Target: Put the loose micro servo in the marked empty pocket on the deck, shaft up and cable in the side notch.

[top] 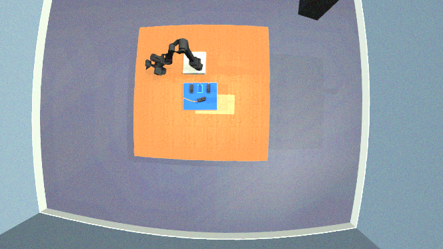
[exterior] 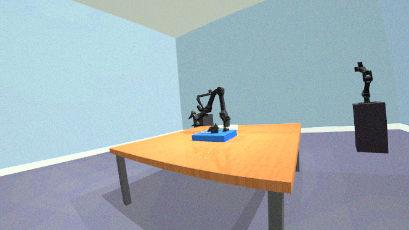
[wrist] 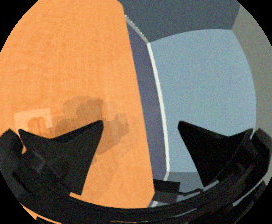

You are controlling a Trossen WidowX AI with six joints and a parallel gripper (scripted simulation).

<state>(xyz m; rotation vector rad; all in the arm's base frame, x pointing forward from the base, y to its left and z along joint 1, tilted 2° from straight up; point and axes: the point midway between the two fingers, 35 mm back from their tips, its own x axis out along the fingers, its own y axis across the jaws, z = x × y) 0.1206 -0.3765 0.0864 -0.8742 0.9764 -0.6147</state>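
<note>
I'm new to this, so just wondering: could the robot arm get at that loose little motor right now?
Probably, but not without swinging over. The gripper is open and off to one side; the micro servo lies on the blue deck, seemingly uncovered.

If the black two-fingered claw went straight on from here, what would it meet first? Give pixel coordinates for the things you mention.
Probably the orange wooden tabletop (top: 200, 135) (exterior: 246, 158) (wrist: 62, 60), near its edge; the claw (top: 147, 65) (exterior: 191, 121) (wrist: 141, 124) might just pass beyond, depth being unclear.
</note>
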